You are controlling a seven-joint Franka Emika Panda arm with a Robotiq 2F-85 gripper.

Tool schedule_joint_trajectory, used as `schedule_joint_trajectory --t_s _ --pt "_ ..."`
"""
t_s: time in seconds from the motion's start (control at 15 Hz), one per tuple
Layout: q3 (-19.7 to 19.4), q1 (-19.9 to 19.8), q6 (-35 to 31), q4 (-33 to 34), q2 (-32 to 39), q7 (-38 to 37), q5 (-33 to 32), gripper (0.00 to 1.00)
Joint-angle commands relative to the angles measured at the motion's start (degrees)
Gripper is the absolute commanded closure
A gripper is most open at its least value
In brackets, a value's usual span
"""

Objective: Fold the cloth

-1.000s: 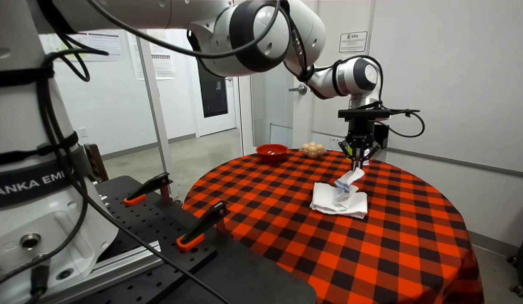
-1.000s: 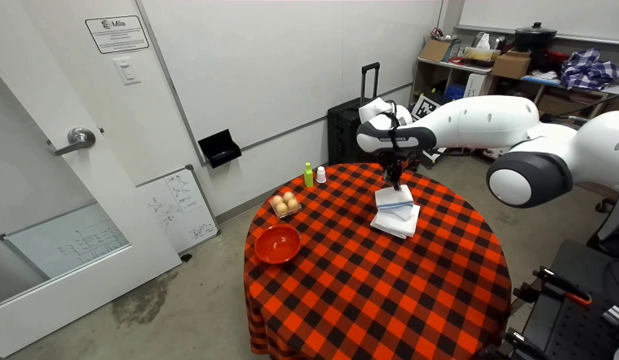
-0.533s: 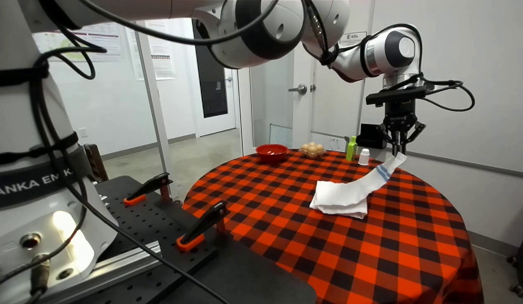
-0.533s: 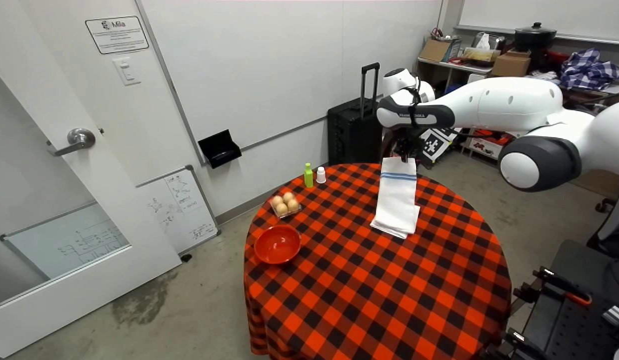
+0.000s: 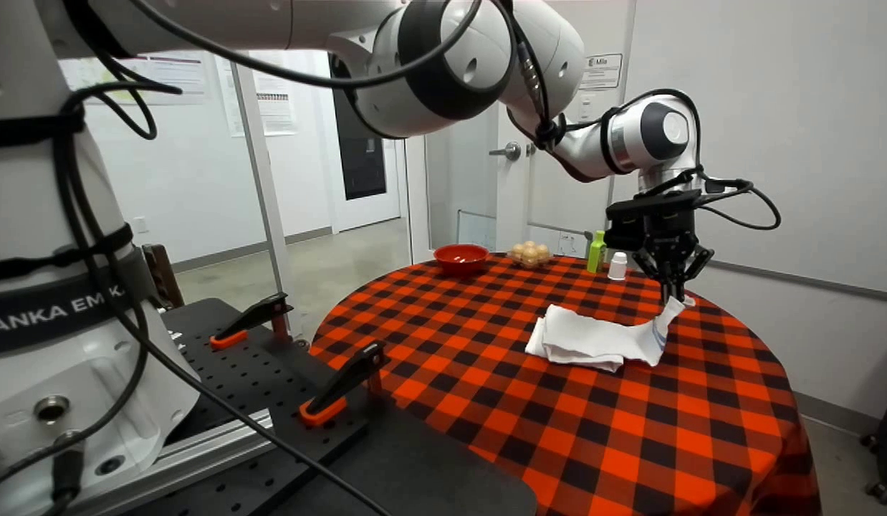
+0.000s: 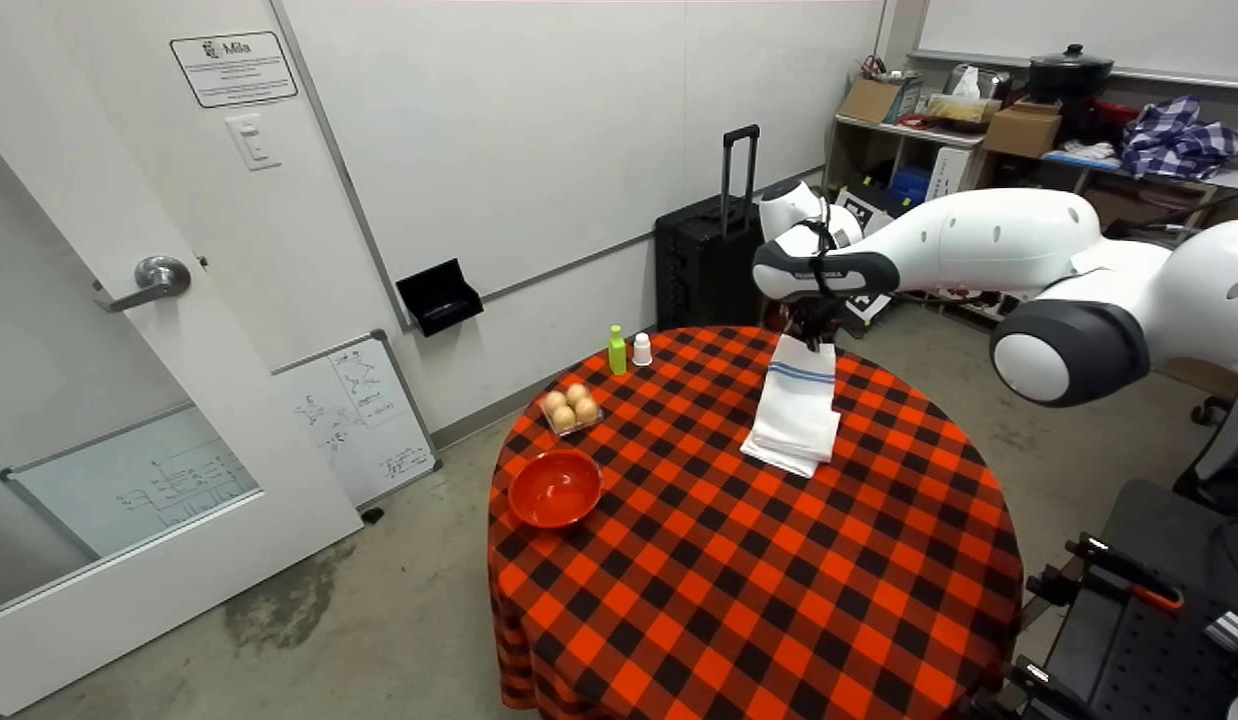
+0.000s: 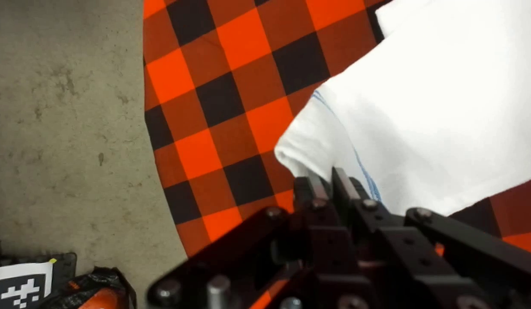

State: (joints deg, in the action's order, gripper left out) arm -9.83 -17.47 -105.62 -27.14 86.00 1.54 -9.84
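The white cloth [image 5: 590, 338] lies in layers on the table, with one narrow end drawn out to the side and raised. Blue stripes [image 6: 801, 372] cross it near that raised end. My gripper [image 5: 671, 292] points down just over the table's far side and is shut on the end of the cloth. In the wrist view, a curled white edge runs in between the fingertips of my gripper [image 7: 327, 181], and the rest of the cloth [image 7: 441, 98] spreads away flat to the upper right. The far side of the pinched end is hidden.
A red-and-black checkered tablecloth [image 6: 719, 560] covers the round table. On it stand a red bowl [image 6: 556, 489], a pack of eggs [image 6: 571, 408], a green bottle [image 6: 617, 352] and a white bottle [image 6: 642, 350]. The table's edge is close to my gripper, with floor [image 7: 76, 128] beyond.
Holding the striped end, my gripper rose from above the folded stack and pulled it outward toward the table's far edge. Over the last half second it came down, and the cloth sagged lower.
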Motion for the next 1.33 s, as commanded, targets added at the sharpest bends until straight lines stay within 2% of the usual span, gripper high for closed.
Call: schedule_joint_trajectory --t_s 0.0,0.27,0.8,0.87,1.27 --pt "-0.7 2.0 -1.1 -3.3 0.1 -1.1 -1.3 0.98" --pt "0.5 4.3 0.3 -5.1 0.2 1.4 -0.9 0.98" --pt "2.6 6.9 2.1 -3.6 0.1 9.7 -0.5 0.98" --pt "2.9 7.0 1.0 -7.5 -2.3 11.2 -0.6 0.98" --pt "4.1 5.0 4.4 -12.3 -6.2 22.2 0.0 0.98"
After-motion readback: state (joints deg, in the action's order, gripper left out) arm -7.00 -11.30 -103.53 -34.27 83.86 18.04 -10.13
